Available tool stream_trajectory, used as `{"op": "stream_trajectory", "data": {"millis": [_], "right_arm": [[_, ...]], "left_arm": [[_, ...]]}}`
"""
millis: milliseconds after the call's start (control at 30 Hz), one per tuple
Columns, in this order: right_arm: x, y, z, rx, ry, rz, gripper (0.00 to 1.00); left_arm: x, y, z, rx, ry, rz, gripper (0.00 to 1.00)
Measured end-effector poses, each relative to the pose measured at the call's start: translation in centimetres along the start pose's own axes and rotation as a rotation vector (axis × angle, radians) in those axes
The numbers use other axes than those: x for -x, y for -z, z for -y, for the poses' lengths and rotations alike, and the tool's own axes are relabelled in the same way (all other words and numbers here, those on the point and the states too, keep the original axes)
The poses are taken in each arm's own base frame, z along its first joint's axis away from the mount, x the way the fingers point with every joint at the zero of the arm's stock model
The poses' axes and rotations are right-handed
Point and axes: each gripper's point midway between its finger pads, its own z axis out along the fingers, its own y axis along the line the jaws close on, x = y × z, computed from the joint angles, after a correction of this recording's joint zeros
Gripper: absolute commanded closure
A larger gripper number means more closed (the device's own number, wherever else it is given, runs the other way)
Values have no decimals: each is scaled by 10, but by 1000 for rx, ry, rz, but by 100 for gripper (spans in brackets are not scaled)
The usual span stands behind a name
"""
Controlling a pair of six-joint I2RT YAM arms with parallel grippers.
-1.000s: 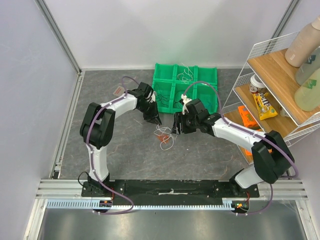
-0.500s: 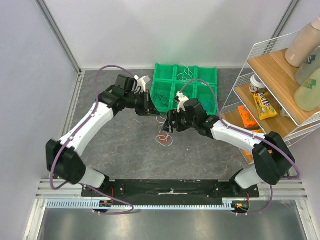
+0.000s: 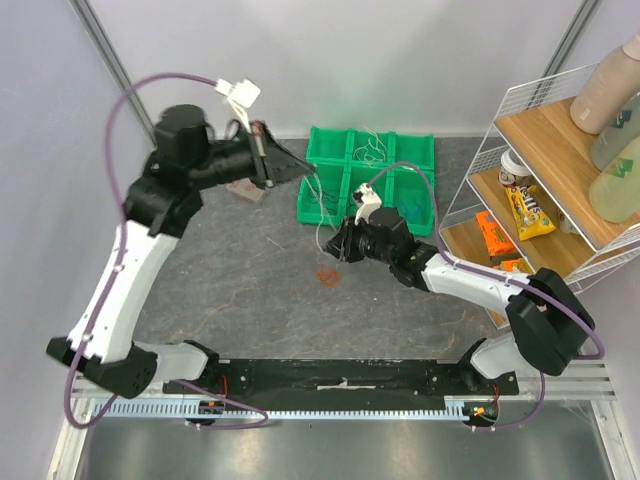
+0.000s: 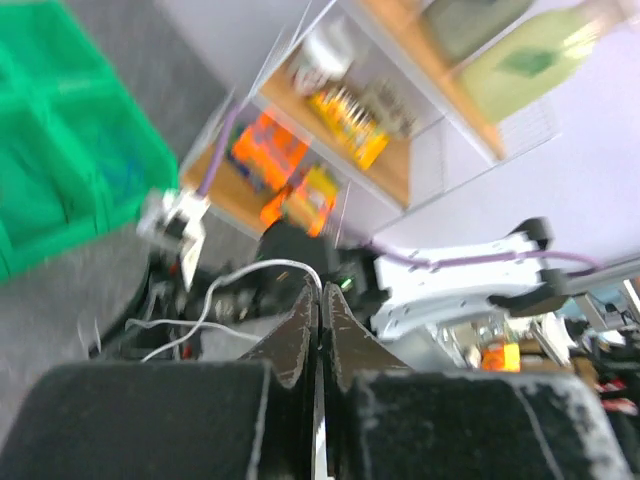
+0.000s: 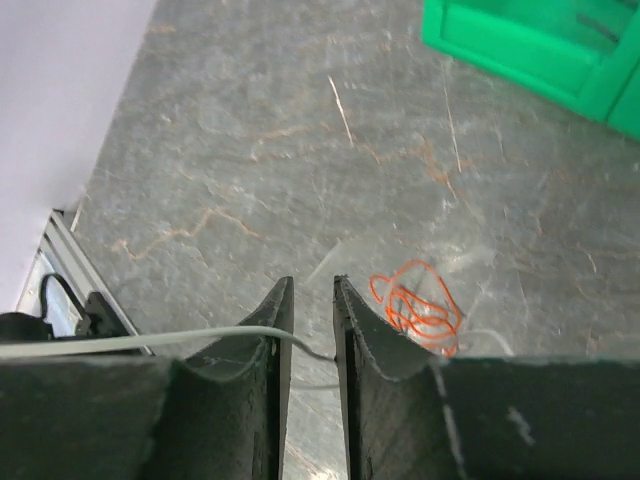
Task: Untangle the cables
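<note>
My left gripper [image 3: 299, 168] is raised high over the left of the green bin. In the left wrist view it [image 4: 320, 290] is shut on a white cable [image 4: 250, 270]. That white cable [image 3: 319, 222] hangs down to my right gripper [image 3: 337, 245], which is low over the floor. In the right wrist view my right gripper [image 5: 312, 285] has its jaws a narrow gap apart. The white cable [image 5: 200, 335] runs over the left finger into that gap. A red-orange cable [image 3: 327, 275] lies bunched on the floor, also in the right wrist view [image 5: 415, 305]. No blue cables show.
A green divided bin [image 3: 420, 150] stands at the back and holds thin wires; it also shows in the right wrist view [image 5: 520, 45]. A wire shelf [image 3: 540, 190] with bottles and snack packs stands at the right. White walls close in the grey floor.
My left arm has swung up and back to the left, lifting the white cable away. The red-orange cable now lies alone on the floor. My right gripper has shifted slightly left.
</note>
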Motion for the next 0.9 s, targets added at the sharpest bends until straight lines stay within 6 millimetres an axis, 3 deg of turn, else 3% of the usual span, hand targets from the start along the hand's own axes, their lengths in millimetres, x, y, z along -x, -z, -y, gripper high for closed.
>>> {"op": "stream_trajectory", "data": {"millis": [67,200,300,400,433,533,600,700,767,900], "right_arm": [[-13,-1,12,-31,-11,-23,74],[-33,0,26,-67,-12,-62,93],[-29,2,21,-43,0,-35,98],[-28,8,21,-38,14,-22,99],[-30,10,23,-44,19,-26,93],[-37,14,30,-68,41,-54,50],[-50,19,40,-100,85,-112,32],[-62,30,49,-145,138,-211,14],[-54,38,44,-144,183,-226,7],[5,63,6,-85,302,-106,4]], "left_arm": [[27,20,34,-39,-81,99,98],[72,68,96,-94,-244,304,98],[81,85,108,-78,-292,359,98],[89,84,104,-46,-304,388,98],[92,83,101,-31,-303,393,98],[95,79,90,15,-293,403,98],[101,81,84,52,-288,430,98],[109,88,79,110,-278,468,98],[111,90,76,136,-269,477,98],[98,82,54,187,-230,429,98]]}}
